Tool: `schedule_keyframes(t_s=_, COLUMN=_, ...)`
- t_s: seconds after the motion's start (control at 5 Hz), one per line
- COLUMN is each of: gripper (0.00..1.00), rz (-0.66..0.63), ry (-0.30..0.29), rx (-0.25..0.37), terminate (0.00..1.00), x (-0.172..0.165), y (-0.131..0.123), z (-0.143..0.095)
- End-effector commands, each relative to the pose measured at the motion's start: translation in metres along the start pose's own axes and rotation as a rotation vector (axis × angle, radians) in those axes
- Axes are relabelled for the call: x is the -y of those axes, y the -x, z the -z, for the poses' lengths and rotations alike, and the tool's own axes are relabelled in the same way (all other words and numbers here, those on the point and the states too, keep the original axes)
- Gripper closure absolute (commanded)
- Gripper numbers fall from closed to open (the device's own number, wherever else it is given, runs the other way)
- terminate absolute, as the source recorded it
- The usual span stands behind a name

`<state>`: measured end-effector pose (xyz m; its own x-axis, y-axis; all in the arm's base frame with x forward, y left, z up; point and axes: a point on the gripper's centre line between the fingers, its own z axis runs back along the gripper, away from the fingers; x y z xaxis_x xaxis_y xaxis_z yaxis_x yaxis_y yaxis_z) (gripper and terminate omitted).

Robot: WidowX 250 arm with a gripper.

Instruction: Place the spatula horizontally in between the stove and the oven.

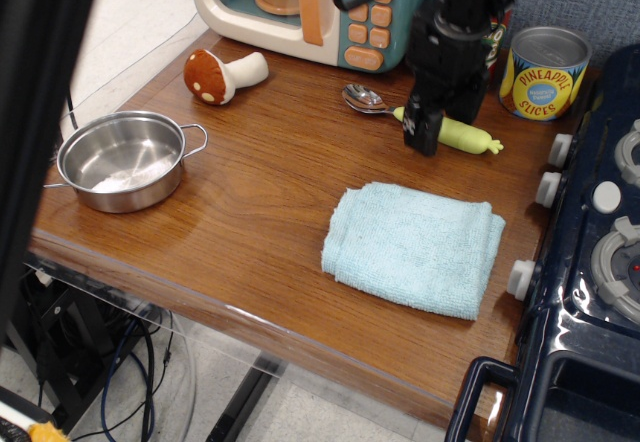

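The spatula (pixel 466 136) lies flat on the wooden table, its shiny bowl (pixel 362 98) pointing left and its pale yellow-green handle pointing right. It rests between the cream and teal oven (pixel 300 7) at the back and the dark navy stove (pixel 590 262) at the right. My gripper (pixel 423 138) hangs just above the spatula's neck, in front of the handle's left end, and hides part of it. Its jaws look open and hold nothing.
A pineapple slices can (pixel 543 72) stands at the back right. A light blue cloth (pixel 412 247) lies in front of the spatula. A toy mushroom (pixel 220 74) and a steel pot (pixel 125 160) sit at the left. The table's front edge (pixel 300 337) is near.
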<state>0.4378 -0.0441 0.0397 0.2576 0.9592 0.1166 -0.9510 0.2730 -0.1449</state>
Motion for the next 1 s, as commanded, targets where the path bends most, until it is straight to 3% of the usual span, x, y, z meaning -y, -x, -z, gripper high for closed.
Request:
schedule_keyframes(t_s=0.0, gripper=0.00, rz=-0.008, ry=0.206, rx=0.028, terminate=0.00, x=-0.0169, y=-0.0141, z=-0.0762)
schedule_keyframes(t_s=0.6, gripper=0.00, rz=-0.008, ry=0.206, rx=0.028, terminate=0.00, x=-0.0169, y=-0.0141, z=-0.0762)
schedule_keyframes(t_s=0.8, gripper=0.00, rz=-0.008, ry=0.206, rx=0.028, terminate=1.00, x=-0.0169, y=-0.0141, z=-0.0762)
